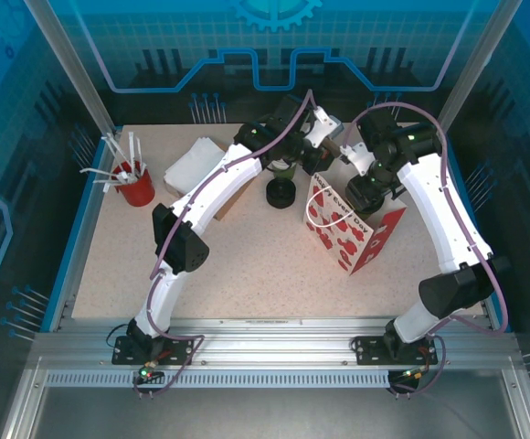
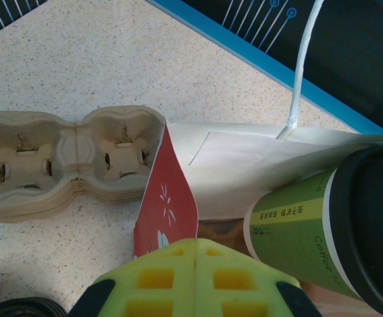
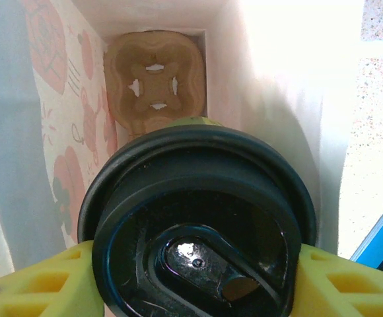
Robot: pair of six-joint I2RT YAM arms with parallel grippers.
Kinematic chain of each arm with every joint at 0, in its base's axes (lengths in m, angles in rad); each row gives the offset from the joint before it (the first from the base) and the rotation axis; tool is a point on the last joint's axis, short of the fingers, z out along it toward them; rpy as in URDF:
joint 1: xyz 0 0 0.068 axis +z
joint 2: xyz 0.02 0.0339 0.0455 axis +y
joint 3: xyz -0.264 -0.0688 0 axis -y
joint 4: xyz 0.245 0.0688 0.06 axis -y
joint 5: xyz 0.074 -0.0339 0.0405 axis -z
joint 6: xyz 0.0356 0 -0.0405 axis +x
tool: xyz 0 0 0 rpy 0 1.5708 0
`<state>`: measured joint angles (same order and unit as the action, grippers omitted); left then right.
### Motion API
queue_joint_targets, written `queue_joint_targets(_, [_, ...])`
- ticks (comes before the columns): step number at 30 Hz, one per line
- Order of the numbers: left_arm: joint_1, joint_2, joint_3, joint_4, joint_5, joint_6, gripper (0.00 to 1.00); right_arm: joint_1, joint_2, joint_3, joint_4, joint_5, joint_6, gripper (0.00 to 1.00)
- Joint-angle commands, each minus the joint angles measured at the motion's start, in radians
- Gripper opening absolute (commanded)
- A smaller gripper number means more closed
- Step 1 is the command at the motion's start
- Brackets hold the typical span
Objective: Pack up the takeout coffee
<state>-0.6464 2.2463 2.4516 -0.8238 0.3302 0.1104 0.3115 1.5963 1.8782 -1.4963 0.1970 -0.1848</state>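
Observation:
The takeout coffee, a green-sided paper cup with a black lid, hangs tilted in the mouth of the red-and-white gift bag. My right gripper is shut on the cup, one yellow finger on each side just under the lid. Below the cup, a pulp cup carrier lies on the bag's floor. My left gripper is shut at the bag's red side panel, whose lower edge runs in under the fingertips. From above, the left gripper is at the bag's far rim and the right gripper is over its opening.
A stack of pulp cup carriers lies on the table just left of the bag. A stack of black lids, white napkins and a red cup of stirrers stand at the back left. The table's blue edge runs behind the bag.

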Motion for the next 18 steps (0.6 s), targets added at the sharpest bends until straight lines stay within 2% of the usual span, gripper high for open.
queue_joint_targets(1, [0.013, 0.023, 0.027, 0.027, -0.018, -0.007, 0.00, -0.002, 0.009, -0.011, -0.031, 0.015, -0.043, 0.33])
queue_joint_targets(18, [0.014, 0.019, -0.002, 0.038, -0.022, 0.025, 0.00, -0.005, 0.024, -0.042, -0.032, 0.017, -0.066, 0.33])
